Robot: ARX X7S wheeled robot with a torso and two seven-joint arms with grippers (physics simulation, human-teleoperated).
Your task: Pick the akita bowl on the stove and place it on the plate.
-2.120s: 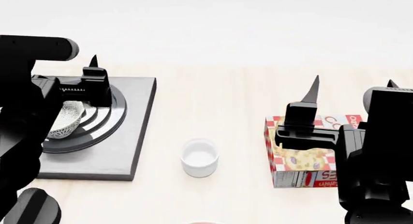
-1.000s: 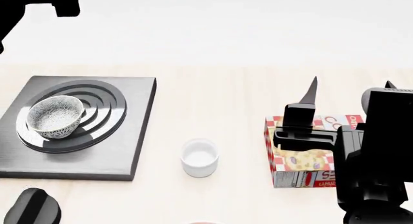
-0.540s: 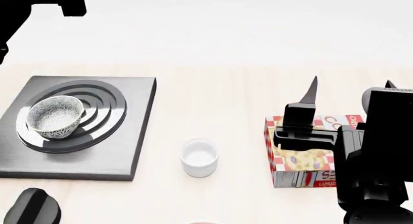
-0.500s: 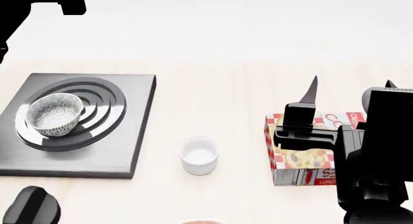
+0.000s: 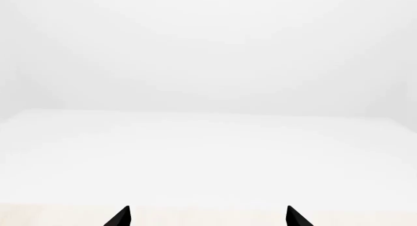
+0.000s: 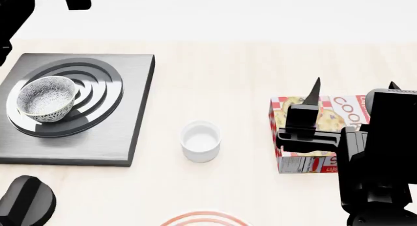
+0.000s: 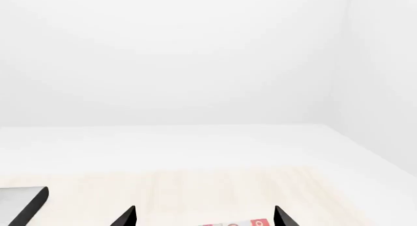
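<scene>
The akita bowl (image 6: pixel 46 98), white with a fine black pattern, stands upright on the burner rings of the stove (image 6: pixel 124 133) at the left. Only the red-ringed rim of the plate (image 6: pixel 205 218) shows, at the near edge of the head view. My left arm is up at the top left corner, far from the bowl. In its wrist view the left gripper (image 5: pixel 207 217) is open, facing a white wall with nothing between its tips. My right gripper (image 6: pixel 355 84) hangs open above the right side of the table, and its wrist view also shows the right gripper (image 7: pixel 204 217) empty.
A plain white cup (image 6: pixel 200 140) stands mid-table between stove and plate. A red-checked cookie box (image 6: pixel 306 133) lies under my right gripper. A round black part (image 6: pixel 23 204) sits at the near left corner. A stove corner (image 7: pixel 23 204) shows in the right wrist view.
My left arm has lifted off the bowl and gone up to the top left, leaving the bowl on the stove. The head view tilted down, bringing the plate's rim into sight.
</scene>
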